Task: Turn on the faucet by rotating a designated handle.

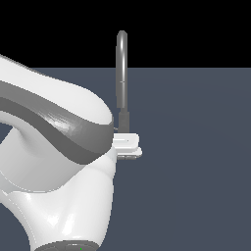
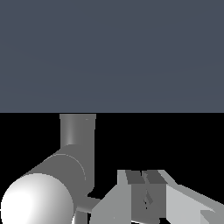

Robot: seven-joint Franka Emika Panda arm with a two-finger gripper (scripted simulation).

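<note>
Grey metal marks the faucet, a slim tube that rises through the upper middle of the exterior view and arches over against the black band along the top; its darker, thicker lower part drops behind the white tool, which sits just right of centre in that frame. In the wrist view the faucet shows as a short grey cylinder in the lower left, with a larger barrel ending in a bright rounded cap nearer the camera. A short light-grey stub, apparently the handle, pokes sideways from that barrel toward the tool, and its far end disappears behind the nearest white finger, so contact between them cannot be confirmed. The two dark pads at the fingertips stand side by side with only a thin line between them, so the jaws look nearly or fully together, yet whether they pinch anything cannot be told from either picture. In the exterior view the fingers read as a flat white block touching or just in front of the faucet's base, and the handle shows only as a thin sliver at the arm's edge. The bulky white-and-grey arm fills much of the left half of that frame, hiding the wrist and everything behind it, and is cut off at the left and bottom edges. The slate-blue bench spreads across the right side.
</note>
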